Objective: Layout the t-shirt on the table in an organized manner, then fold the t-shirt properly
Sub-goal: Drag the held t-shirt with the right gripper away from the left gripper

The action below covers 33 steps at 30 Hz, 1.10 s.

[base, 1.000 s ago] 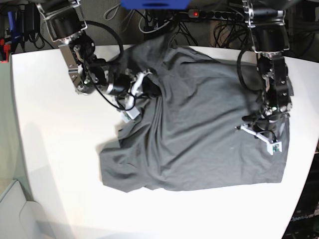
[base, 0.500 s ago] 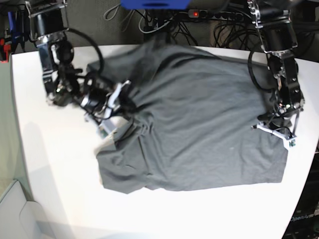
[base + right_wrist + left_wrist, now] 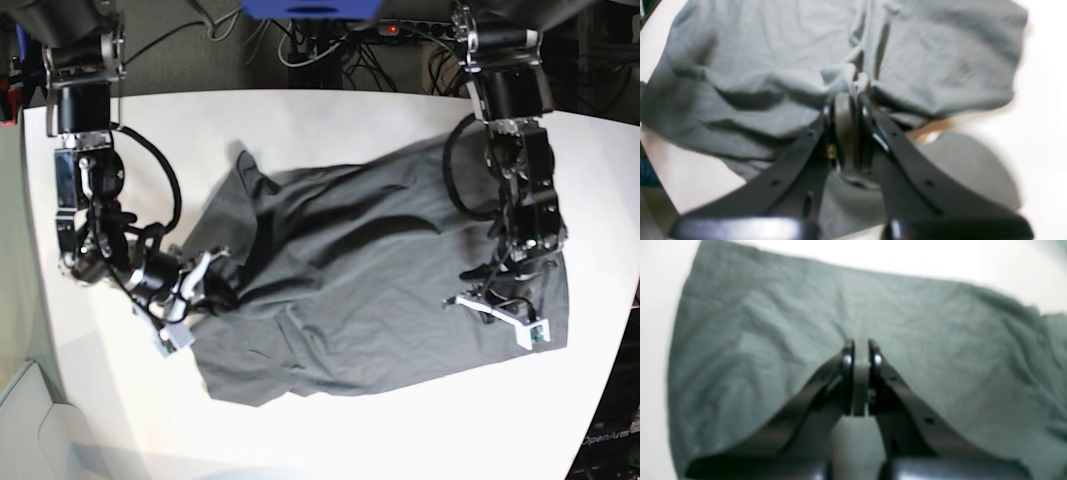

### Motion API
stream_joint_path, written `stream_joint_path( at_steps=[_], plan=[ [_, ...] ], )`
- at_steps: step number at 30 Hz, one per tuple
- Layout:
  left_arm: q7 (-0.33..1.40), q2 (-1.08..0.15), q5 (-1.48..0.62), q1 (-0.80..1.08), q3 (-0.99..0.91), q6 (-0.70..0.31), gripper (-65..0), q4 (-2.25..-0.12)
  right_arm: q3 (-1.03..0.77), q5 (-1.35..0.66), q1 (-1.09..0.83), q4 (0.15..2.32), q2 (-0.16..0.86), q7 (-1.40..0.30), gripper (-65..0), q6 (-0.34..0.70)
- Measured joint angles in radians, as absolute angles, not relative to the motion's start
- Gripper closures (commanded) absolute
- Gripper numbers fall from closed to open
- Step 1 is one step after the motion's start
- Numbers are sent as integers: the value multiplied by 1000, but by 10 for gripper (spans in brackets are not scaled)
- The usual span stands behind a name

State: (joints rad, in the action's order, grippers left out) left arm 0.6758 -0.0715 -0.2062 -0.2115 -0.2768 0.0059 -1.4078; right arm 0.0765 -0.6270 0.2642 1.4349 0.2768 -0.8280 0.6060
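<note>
Layout step, not folding yet. T-shirt (image 3: pixel 390 280) bunched and skewed across the middle of the table (image 3: pixel 300 440), stretching from centre toward the right edge, with wrinkles and a raised ridge running through it.

Right gripper (image 3: pixel 848 100) clenched on a pinch of cloth at the shirt's left side: fabric gathered into a knot right at the fingertips in the right wrist view, folds fanning out from it. In the base view, sits near the table's left edge, at the shirt's left end (image 3: pixel 205 280).

Left gripper (image 3: pixel 858 346) clamped shut, tips over the shirt near the table's right edge (image 3: pixel 505 310). Left wrist view shows no cloth pinched between the tips or pressed under them. Looks like hovering over that side.

Next move, as a guess: release the left end, then regrip a hem or sleeve. Risk: dragging the whole shirt instead of spreading it if the right side slips.
</note>
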Motion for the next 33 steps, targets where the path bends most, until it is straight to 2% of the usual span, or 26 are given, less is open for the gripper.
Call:
stream_joint_path(
  at_steps=[7, 9, 13, 15, 19, 28, 33],
  plan=[
    [667, -64, -211, -240, -260, 4, -1, -1344, 81, -618, 183, 1420, 274, -831, -66, 606],
    [668, -64, -213, -244, -260, 4, -1, -1338, 81, -619, 194, 1406, 274, -829, -127, 606],
    [669, -66, -213, -242, -261, 5, -1, -1337, 81, -621, 189, 1399, 275, -828, -319, 606],
    [669, -66, -213, -242, -261, 4, -1, -1334, 80, -625, 169, 1412, 280, -828, -361, 606],
    [665, -67, -213, -241, -261, 5, -1, -1333, 74, -618, 96, 1513, 319, -832, -360, 605],
    [673, -51, -213, -234, -265, 4, -1, -1336, 1, -624, -29, 1648, 284, -831, -359, 606],
    [728, -17, -221, -159, -246, -4, -1, -1396, -59, -627, -46, 1658, 282, -823, -287, 606]
  ],
)
